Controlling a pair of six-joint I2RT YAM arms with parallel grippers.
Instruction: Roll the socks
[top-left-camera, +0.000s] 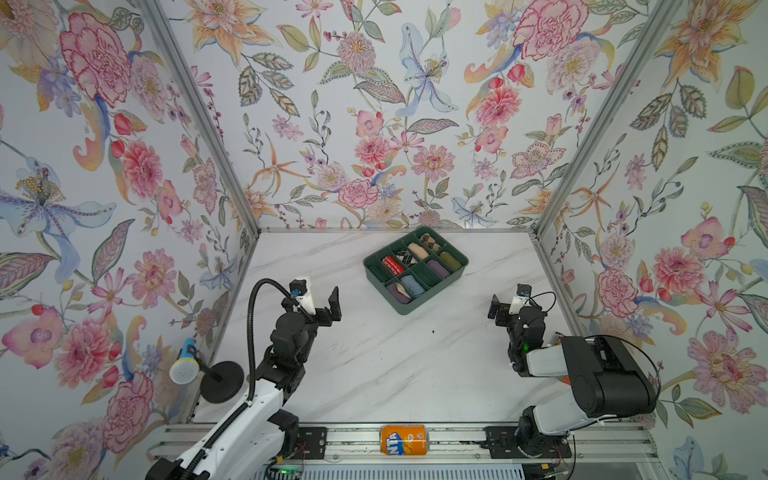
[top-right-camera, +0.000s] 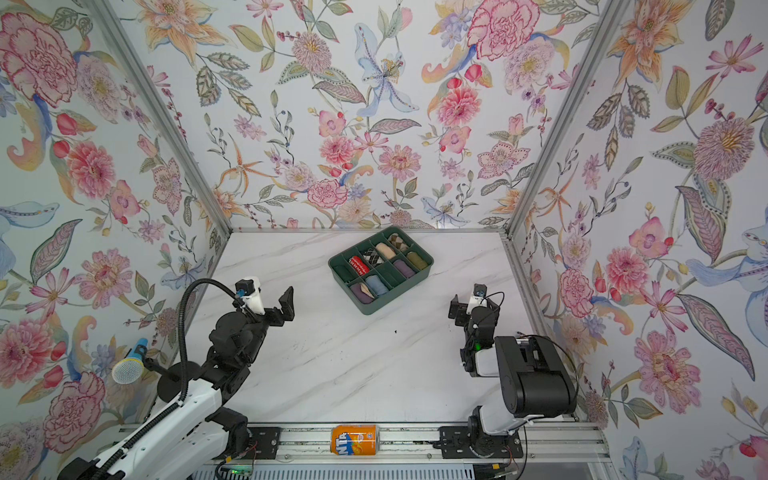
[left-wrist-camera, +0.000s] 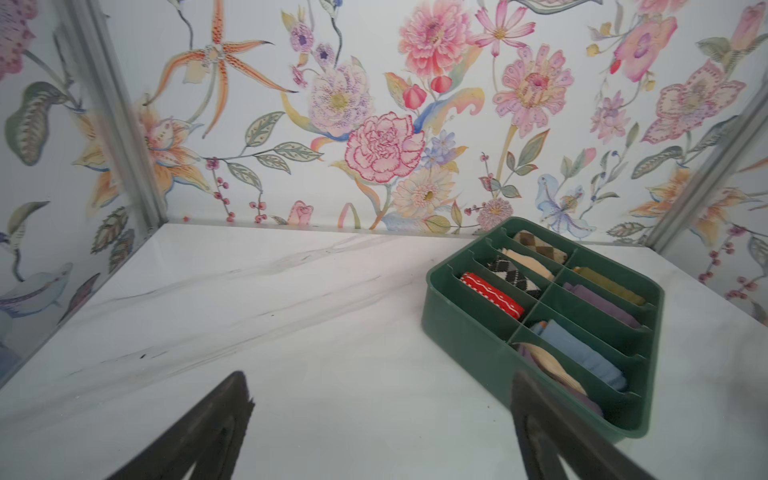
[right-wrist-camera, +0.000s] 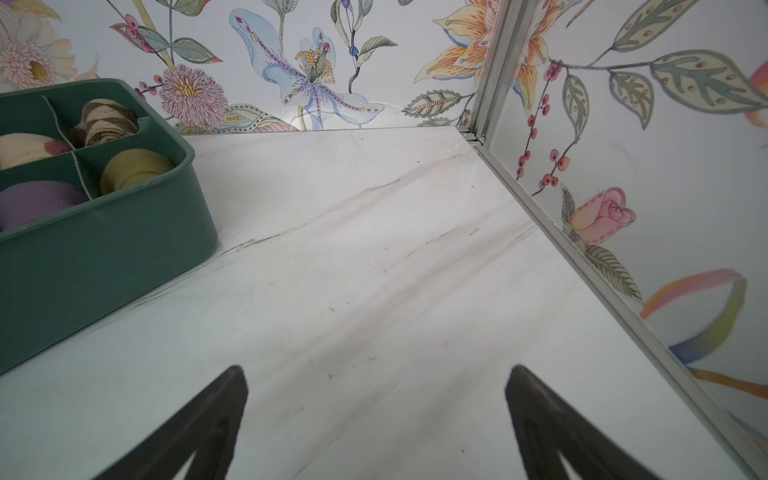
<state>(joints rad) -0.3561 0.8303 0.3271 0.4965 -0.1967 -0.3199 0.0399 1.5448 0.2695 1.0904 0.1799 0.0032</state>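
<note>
The socks (left-wrist-camera: 582, 357) look to be the grey-blue roll lying in the green tray (left-wrist-camera: 465, 332), in the second compartment from the end nearest the arms, beside a beige-and-purple roll (left-wrist-camera: 548, 361). Its stripes and cuff cannot be made out, so that match is a judgement. No loose sock lies on the table (top-left-camera: 395, 365), so rolling and stowing look finished, with nothing plainly left. The left fingers (left-wrist-camera: 224, 415) are spread wide and hold nothing, short of the tray; the right fingers (right-wrist-camera: 216, 415) are likewise wide apart and empty, over bare table beside the tray. By count: one tray of ten compartments in two rows of five, eight rolls as far as shows, two compartments apparently empty, two arms, one orange can (top-left-camera: 404, 439) on the front rail, one microphone (top-left-camera: 184, 368) at the left.
</note>
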